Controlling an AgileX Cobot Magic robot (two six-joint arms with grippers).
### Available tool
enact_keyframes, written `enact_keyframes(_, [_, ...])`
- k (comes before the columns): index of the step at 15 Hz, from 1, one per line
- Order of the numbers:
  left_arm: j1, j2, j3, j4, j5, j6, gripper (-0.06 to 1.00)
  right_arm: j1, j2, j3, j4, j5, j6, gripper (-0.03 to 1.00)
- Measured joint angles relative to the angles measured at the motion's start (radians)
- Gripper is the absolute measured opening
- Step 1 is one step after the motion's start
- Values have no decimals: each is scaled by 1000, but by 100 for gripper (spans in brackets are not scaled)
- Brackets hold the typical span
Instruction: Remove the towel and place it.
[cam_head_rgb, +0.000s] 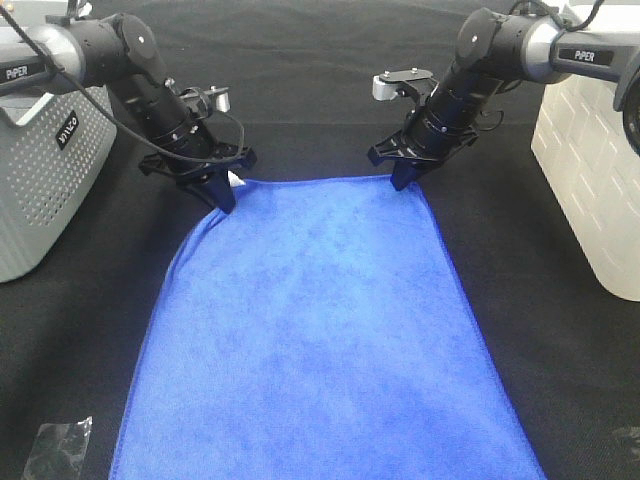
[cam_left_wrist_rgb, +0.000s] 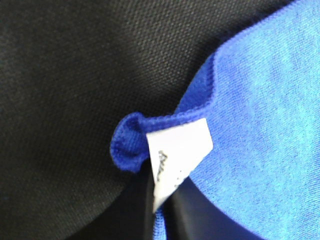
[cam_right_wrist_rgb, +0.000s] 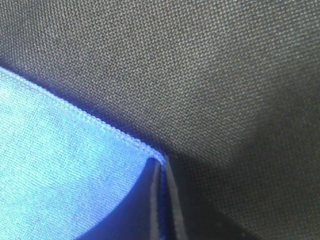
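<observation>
1. The towel (cam_head_rgb: 330, 330) is lying spread flat on the black table cover (cam_head_rgb: 300, 80), pretty much in the middle. It runs from the near edge of the view up to where both claws are.
2. The left gripper (cam_head_rgb: 222, 195) is down on the towel's far left corner, and its jaws are pressed together, pinching the cloth. In the left wrist view the corner is bunched into a little curl right at the fingertips (cam_left_wrist_rgb: 150, 210), and the white tag (cam_left_wrist_rgb: 177, 155) sits in the pinch too.
3. The right gripper (cam_head_rgb: 403, 180) is on the far right corner, same deal. In the right wrist view its two fingers (cam_right_wrist_rgb: 155, 200) are squeezed tight together with the stitched edge of the towel right at their tips.
4. The far edge of the towel runs fairly straight between the two claws.
5. A grey perforated basket (cam_head_rgb: 40, 170) sits at the far left and a white bin (cam_head_rgb: 590, 170) at the far right, both clear of the towel.
6. There's also a small crinkly scrap of plastic (cam_head_rgb: 55, 445) at the near left, just beside the towel's near left corner.
</observation>
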Motion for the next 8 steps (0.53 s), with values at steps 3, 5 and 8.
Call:
enact_keyframes(3, [0, 3, -93, 40, -43, 7, 3, 1, -36, 10, -22, -91, -15, 3])
enact_keyframes(5, [0, 3, -141, 46, -76, 28, 3, 1, -72, 10, -41, -166, -31, 3])
enact_keyframes(8, [0, 3, -155, 49, -174, 39, 3, 1, -86, 10, -82, -297, -32, 3])
